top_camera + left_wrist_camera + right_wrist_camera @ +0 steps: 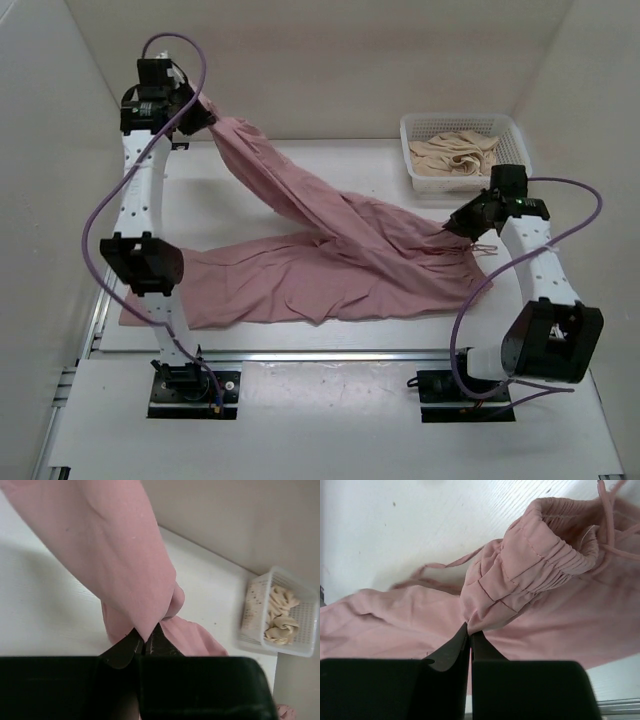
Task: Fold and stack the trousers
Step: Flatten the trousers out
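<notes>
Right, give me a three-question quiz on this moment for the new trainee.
1. True or false: the left fingers hold a leg of the trousers lifted off the table.
2. Which part do the right fingers pinch? A) a leg hem B) the gathered waistband end C) a loose drawstring tip
3. Fill in: the white basket at the far right holds ___ cloth.

Key: 1 true; 2 B; 3 beige.
</notes>
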`<act>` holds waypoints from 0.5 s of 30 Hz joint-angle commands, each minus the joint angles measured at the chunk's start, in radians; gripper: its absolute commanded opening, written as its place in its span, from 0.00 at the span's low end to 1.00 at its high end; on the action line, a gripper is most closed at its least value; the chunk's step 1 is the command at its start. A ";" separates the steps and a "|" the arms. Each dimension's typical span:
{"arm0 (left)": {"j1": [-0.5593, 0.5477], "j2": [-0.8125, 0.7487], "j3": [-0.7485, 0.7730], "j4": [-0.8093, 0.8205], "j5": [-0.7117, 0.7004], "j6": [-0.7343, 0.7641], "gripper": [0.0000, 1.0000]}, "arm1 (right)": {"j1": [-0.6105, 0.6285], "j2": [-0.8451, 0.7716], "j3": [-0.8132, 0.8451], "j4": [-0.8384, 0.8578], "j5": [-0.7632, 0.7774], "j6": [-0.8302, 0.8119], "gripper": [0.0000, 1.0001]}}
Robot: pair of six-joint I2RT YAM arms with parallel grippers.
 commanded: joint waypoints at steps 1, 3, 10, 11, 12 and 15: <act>0.027 -0.170 -0.124 0.130 0.016 0.018 0.10 | -0.015 -0.053 -0.003 -0.055 0.096 0.012 0.00; 0.068 -0.207 -0.266 0.178 0.007 0.030 0.10 | -0.024 -0.088 -0.031 -0.065 0.109 0.012 0.00; 0.207 -0.048 -0.526 0.201 0.220 0.025 1.00 | -0.085 -0.085 -0.099 -0.006 0.080 -0.030 0.00; 0.217 0.019 -0.526 0.181 0.264 0.025 1.00 | -0.085 -0.059 -0.087 -0.006 0.069 -0.053 0.00; 0.217 0.035 -0.542 0.181 0.286 0.025 1.00 | -0.085 -0.047 -0.074 -0.006 0.069 -0.062 0.00; 0.185 -0.005 -0.572 0.181 0.189 0.016 0.98 | -0.085 -0.036 -0.040 -0.015 0.081 -0.083 0.00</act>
